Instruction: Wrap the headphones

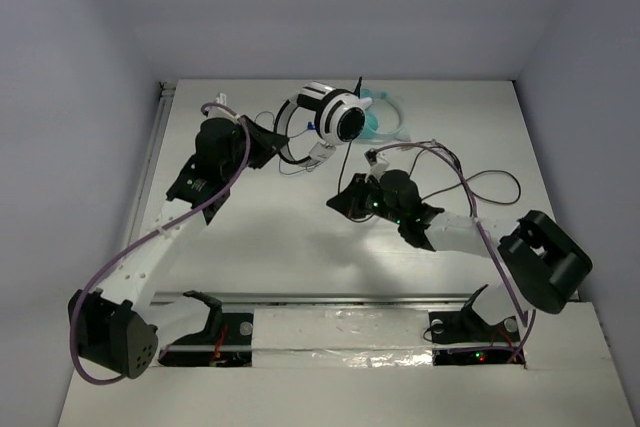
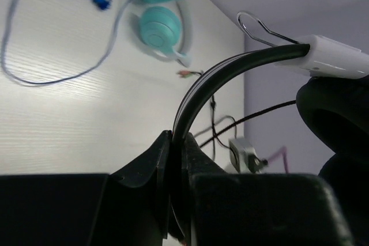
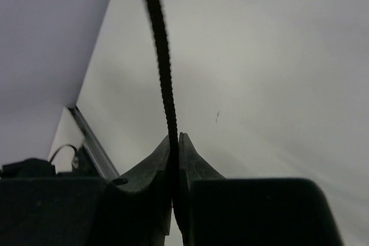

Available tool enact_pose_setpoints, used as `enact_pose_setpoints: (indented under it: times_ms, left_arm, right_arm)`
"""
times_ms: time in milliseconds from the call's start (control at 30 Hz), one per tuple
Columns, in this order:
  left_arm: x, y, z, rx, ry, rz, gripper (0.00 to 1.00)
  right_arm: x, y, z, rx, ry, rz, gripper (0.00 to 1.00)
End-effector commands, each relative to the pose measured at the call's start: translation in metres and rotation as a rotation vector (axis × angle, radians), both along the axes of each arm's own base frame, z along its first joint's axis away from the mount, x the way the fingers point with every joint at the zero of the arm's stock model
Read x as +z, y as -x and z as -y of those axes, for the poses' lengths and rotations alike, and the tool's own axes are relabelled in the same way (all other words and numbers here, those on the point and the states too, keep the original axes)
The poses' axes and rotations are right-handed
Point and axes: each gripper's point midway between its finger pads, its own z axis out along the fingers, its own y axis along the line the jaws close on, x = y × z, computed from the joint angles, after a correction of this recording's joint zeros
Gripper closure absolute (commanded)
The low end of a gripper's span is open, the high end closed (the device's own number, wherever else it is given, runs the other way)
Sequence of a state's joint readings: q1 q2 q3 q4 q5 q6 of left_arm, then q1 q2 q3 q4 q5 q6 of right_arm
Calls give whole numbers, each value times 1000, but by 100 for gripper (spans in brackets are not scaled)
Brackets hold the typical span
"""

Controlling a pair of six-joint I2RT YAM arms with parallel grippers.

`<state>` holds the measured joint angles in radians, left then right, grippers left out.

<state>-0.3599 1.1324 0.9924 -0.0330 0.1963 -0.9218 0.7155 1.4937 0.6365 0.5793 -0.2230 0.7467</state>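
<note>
The headphones (image 1: 335, 115) are, in the top view, directly beside the teal headphones (image 1: 385, 119) and partly in front of them; they seem to be lifted off the table (image 1: 300, 257). The left gripper (image 1: 272, 139) reaches them from the side away from the teal headphones. The right gripper (image 1: 343, 202) is lower in this view than the teal headphones, a little apart from them. The dark cable (image 1: 495, 179) lies in loose loops on the table, to the right of the teal headphones and nearer to the arm bases.

In the left wrist view, the left gripper (image 2: 176, 148) has its jaws pressed together on the black-and-white headband (image 2: 230, 67), which rises in an arc to the white earcup arm. The teal headphones (image 2: 158, 27) lie flat on the table behind it.

In the right wrist view, the right gripper (image 3: 176, 148) is closed narrowly on the cable (image 3: 158, 44), which runs straight up from between the jaws.

As a judgement, the task is at its beginning. Both holds are made, but no turn of cable is visible around the headband or the earcups. All of the winding remains, and also the end of the cable must be secured.
</note>
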Motion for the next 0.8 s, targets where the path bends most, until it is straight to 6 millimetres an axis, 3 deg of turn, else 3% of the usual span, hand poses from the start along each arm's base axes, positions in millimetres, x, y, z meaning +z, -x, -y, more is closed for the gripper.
enact_pose_setpoints:
  times_ms: [0, 67, 167, 233, 300, 433, 633, 667, 733, 767]
  left_arm:
    - [64, -12, -41, 288, 106, 220, 100]
    - [53, -14, -63, 397, 51, 220, 100]
    - [33, -12, -66, 449, -18, 196, 100]
    - [19, -9, -63, 468, -65, 167, 100]
    - [2, -9, -64, 489, -116, 146, 100]
    - [-28, -1, -44, 443, -232, 100, 100]
    - [-65, 17, -41, 413, -436, 56, 100]
    - [-72, 21, -33, 377, -463, 48, 100]
    - [-86, 30, -27, 318, -552, 27, 100]
    - [-93, 33, -21, 277, -584, 19, 100]
  right_arm:
    - [8, 16, -1, -31, 93, 29, 89]
    - [11, 46, -3, 10, 135, 23, 89]
    - [12, 71, 4, 10, 197, 5, 89]
    - [7, 96, 4, 49, 262, -15, 89]
    - [18, 119, -1, 103, 278, -3, 89]
    - [24, 155, 4, 204, 382, -14, 90]
    - [53, 168, 24, 236, 479, 25, 92]
    - [68, 166, 22, 237, 473, 51, 93]
    - [76, 166, 28, 249, 512, 60, 94]
    - [93, 164, 26, 259, 503, 93, 95]
